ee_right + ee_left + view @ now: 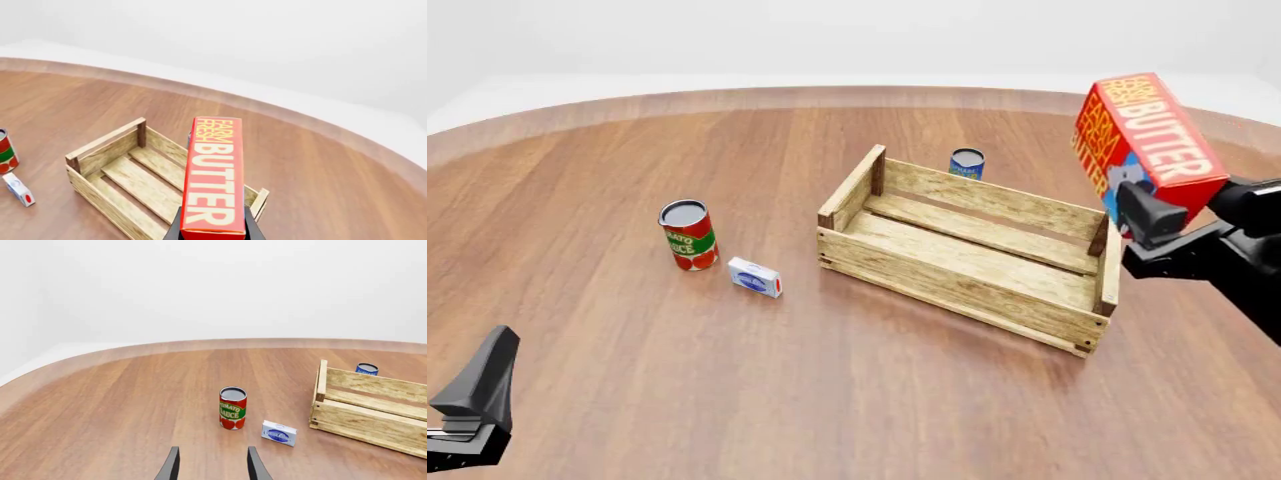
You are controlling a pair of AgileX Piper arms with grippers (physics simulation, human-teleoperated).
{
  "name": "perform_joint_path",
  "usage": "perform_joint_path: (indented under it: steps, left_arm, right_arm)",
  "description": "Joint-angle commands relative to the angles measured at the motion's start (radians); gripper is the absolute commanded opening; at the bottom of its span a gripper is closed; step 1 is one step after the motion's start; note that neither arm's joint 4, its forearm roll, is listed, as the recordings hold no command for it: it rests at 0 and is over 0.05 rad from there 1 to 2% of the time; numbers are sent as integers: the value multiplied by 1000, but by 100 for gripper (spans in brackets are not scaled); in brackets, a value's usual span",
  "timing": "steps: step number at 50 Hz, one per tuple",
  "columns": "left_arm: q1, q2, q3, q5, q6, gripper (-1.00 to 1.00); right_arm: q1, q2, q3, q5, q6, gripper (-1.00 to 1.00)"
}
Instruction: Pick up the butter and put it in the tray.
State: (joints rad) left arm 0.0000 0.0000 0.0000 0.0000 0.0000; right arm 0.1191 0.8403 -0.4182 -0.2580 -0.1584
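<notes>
left gripper (212,465) low at near left, fingers spread, holding nothing | tomato can (689,234) and small white-blue box (755,277) left of tray (961,285) | blue can (966,163) behind tray, hidden in right wrist view | right gripper (1194,215) holds butter (1145,135) up, just right of tray

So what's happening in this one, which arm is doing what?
The right gripper is shut on the butter and holds it in the air, tilted, by the right end of the tray. The tray is empty, so the butter is not yet put in. The left gripper is open and holds nothing, low at the near left of the table. A tomato sauce can and a small white-blue box stand left of the tray, and a blue can stands behind it.
</notes>
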Motion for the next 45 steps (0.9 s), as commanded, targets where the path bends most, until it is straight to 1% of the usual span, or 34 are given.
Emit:
perform_joint_path:
  steps: [1,7,14,19,20,29,45]
  left_arm:
    - [0,0,0,0,0,100]
    - [0,0,0,0,0,100]
    - [0,0,0,0,0,100]
    - [0,0,0,0,0,100]
    - [0,0,0,0,0,100]
    - [0,0,0,0,0,100]
    - [0,0,0,0,0,100]
  right_arm:
    - [20,81,-48,-42,21,-100]
    - [31,152,-66,-84,25,-100]
    - [47,210,-95,-102,24,-100]
    - [38,235,-108,-118,25,-100]
    - [43,269,-120,-133,27,-100]
    - [64,354,-156,-168,29,-100]
    - [91,463,-211,-189,28,-100]
